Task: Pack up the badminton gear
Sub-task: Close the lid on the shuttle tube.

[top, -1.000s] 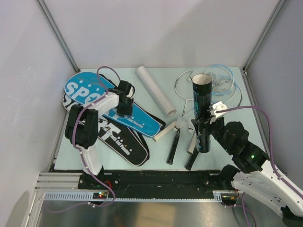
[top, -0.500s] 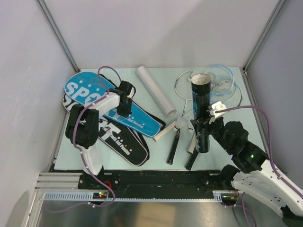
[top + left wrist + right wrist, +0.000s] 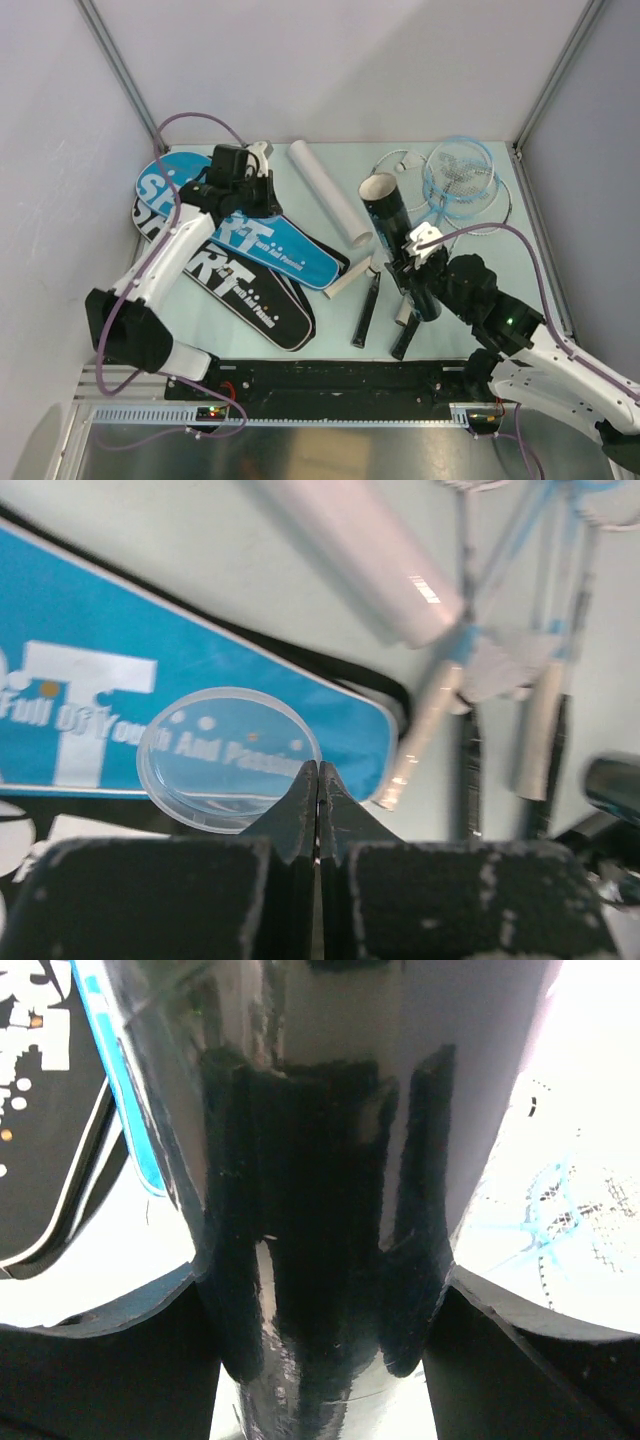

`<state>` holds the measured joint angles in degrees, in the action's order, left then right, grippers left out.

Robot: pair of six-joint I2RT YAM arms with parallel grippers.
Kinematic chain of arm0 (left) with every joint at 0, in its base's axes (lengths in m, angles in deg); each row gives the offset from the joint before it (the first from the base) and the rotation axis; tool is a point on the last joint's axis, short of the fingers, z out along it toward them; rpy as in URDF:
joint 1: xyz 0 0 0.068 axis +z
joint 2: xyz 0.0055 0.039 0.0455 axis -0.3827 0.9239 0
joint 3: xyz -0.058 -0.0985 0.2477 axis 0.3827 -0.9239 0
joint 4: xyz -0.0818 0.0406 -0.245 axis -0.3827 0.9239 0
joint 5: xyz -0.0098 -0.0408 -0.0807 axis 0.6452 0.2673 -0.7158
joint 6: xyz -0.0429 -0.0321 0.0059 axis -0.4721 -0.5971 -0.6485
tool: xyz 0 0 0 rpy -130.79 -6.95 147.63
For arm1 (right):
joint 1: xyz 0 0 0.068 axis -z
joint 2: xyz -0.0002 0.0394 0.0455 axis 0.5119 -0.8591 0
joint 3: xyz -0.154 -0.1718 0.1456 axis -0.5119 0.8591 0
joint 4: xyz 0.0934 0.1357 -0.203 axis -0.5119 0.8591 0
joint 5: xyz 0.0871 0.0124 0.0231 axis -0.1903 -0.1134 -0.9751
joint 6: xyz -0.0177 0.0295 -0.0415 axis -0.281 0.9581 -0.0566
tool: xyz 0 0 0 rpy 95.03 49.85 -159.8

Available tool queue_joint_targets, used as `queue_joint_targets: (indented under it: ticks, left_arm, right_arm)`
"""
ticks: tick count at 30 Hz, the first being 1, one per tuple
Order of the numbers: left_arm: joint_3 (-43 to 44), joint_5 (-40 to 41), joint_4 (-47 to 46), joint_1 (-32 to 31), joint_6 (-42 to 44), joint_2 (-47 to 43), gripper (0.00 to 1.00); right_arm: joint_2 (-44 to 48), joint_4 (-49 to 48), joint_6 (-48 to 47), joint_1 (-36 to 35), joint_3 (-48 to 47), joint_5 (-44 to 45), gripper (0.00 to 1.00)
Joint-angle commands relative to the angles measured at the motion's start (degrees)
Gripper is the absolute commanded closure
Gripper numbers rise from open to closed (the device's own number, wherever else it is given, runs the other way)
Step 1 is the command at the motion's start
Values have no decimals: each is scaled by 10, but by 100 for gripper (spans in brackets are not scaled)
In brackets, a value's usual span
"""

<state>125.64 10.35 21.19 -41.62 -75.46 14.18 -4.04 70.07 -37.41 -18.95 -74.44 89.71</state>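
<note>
Now we log the left gripper [image 3: 318, 780] pinched shut on a clear round plastic lid [image 3: 228, 755], the right gripper [image 3: 410, 265] clamped low on the glossy black tube [image 3: 398, 235], whose open mouth (uncapped) leans leftward toward that lid, well apart.

Racket-shaped fabric bags marked SPORT: two, namely one blue bag [image 3: 290, 252] and one black bag [image 3: 265, 305].

Cylindrical tubes: two, namely one white tube [image 3: 330, 195] and one glossy black tube [image 3: 398, 240].

Round clear plastic lid [image 3: 228, 755]: one.

Racket handles: four, namely one white handle [image 3: 350, 280], a second white handle [image 3: 401, 317], one black handle [image 3: 365, 312] and a second black handle [image 3: 405, 341].

Racket heads overlap at the far right. One blue-strung head [image 3: 460, 178] is distinct; the rest cannot be counted.
</note>
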Motion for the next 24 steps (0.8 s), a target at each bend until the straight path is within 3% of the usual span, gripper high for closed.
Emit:
queue_joint_targets:
  ticks: [1, 8, 17, 24]
  left_arm:
    - [15, -135, -4, -1, -30, -43, 100]
    - [19, -273, -5, -2, -57, -101, 100]
    - [-3, -353, -5, -10, -88, -188, 100]
    - [2, -391, -10, -40, -110, -223, 100]
  right_arm:
    - [-12, -83, -82, -23, 17, 10, 72]
    - [-50, -132, -194, -43, 60, -7, 73]
    - [-105, -214, -323, -66, 98, 34, 74]
    - [-117, -231, -360, -30, 95, 32, 73]
